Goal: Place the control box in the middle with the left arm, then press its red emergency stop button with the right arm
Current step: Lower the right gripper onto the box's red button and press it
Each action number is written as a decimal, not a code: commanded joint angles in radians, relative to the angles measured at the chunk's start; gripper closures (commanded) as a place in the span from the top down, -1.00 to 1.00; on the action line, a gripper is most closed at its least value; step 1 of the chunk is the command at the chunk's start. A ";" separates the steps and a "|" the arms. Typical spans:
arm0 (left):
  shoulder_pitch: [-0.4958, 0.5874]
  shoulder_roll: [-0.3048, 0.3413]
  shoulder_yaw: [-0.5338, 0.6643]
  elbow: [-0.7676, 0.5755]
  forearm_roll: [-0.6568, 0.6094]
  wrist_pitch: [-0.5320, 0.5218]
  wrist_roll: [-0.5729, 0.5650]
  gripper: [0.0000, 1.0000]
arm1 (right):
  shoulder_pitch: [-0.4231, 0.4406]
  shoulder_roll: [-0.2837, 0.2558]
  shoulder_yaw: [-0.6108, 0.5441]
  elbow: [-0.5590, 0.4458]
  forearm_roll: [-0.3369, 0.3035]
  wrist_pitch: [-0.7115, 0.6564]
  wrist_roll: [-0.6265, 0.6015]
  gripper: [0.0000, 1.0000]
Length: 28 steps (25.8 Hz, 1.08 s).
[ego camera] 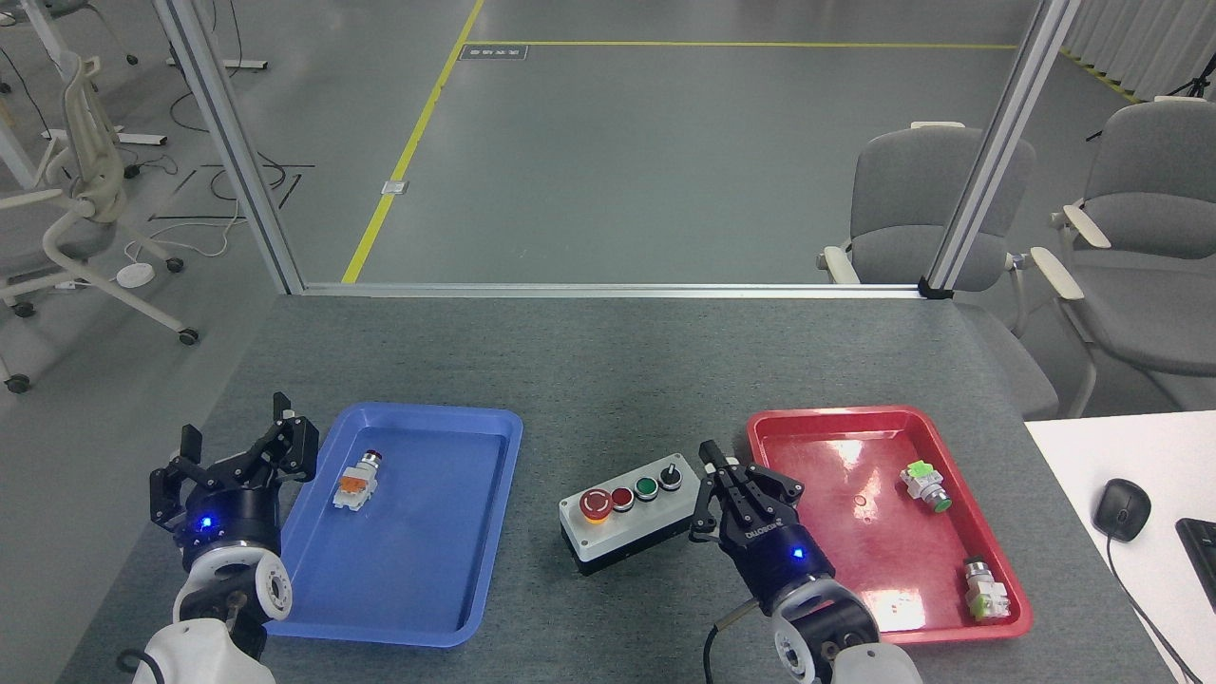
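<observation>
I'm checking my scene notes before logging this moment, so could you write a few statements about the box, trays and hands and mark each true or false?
1. The control box sits between the blue tray and red tray. True.
2. The right hand is over the blue tray. False: it is beside the box's right end.
3. The left hand holds the box. False: it is empty, left of the blue tray.
4. The red tray holds two small push-button parts. True.

Grey felt table (589, 370), blue tray (494, 494) L, control box (617, 534) ctr, red tray (836, 423) R
</observation>
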 commanded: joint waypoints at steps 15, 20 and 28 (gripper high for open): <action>-0.027 -0.013 -0.011 0.032 -0.016 0.012 -0.003 0.98 | -0.112 0.117 0.200 0.214 0.027 0.105 0.013 -1.00; -0.031 -0.010 -0.011 0.042 -0.017 0.012 -0.003 0.98 | -0.167 0.135 0.238 0.328 0.027 0.150 0.011 -1.00; -0.030 -0.009 -0.011 0.042 -0.019 0.005 -0.003 0.98 | -0.175 0.142 0.241 0.404 0.028 0.154 0.008 -1.00</action>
